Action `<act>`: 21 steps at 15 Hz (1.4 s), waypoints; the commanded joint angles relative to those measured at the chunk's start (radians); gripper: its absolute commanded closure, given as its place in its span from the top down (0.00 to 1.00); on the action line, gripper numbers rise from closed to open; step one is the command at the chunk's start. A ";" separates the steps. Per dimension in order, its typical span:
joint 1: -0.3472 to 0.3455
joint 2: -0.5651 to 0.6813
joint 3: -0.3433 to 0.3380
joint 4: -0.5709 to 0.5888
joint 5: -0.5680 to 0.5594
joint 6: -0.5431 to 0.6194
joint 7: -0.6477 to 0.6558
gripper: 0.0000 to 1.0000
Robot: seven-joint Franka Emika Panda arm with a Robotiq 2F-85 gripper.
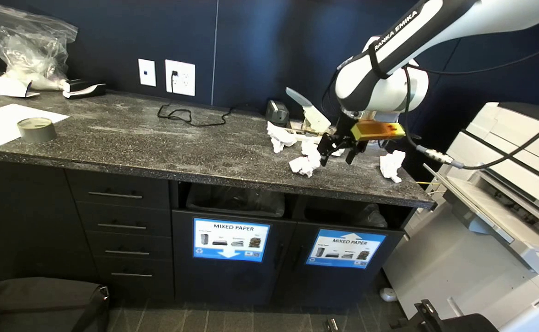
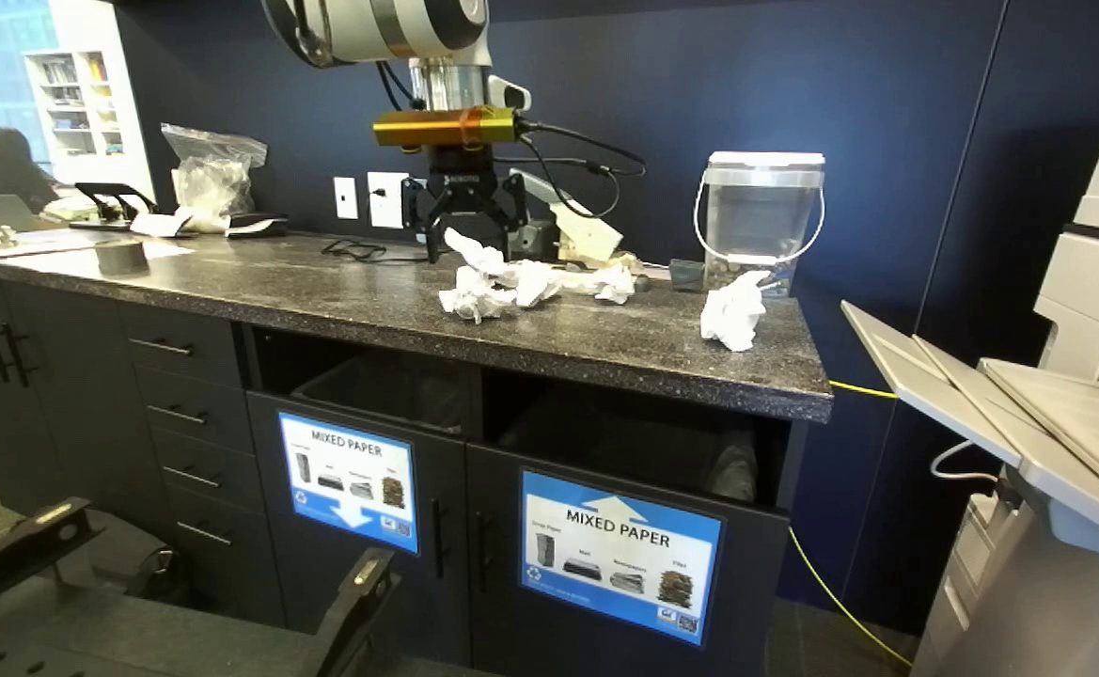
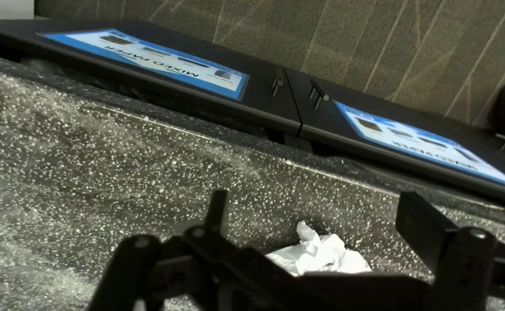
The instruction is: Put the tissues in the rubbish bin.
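Note:
Several crumpled white tissues lie on the dark speckled counter. A cluster of them, including one tissue (image 1: 305,165) near the front edge, sits by my gripper (image 1: 336,159), and a separate tissue (image 2: 733,312) is at the counter's right end. Seen in the wrist view, my gripper (image 3: 312,203) is open, its fingers spread wide above the counter. A tissue (image 3: 321,255) shows beyond the gripper body, partly hidden by it, and nothing is gripped. Below the counter is the rubbish bin (image 1: 225,281), a dark cabinet with two slots, each over a panel with a blue-and-white label.
A translucent bucket (image 2: 763,226) stands behind the lone tissue. Along the wall are a small black box (image 1: 277,113), a pale angled piece (image 1: 314,117) and a black cable (image 1: 188,121). Tape (image 1: 37,130) and a plastic bag (image 1: 29,60) lie farther left. A printer (image 1: 504,152) adjoins the right end.

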 commanded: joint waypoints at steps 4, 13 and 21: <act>0.019 0.095 -0.014 0.148 0.027 -0.090 0.284 1.00; 0.032 0.239 0.010 0.340 0.168 -0.078 0.413 1.00; 0.098 0.395 -0.040 0.453 0.133 -0.033 0.527 1.00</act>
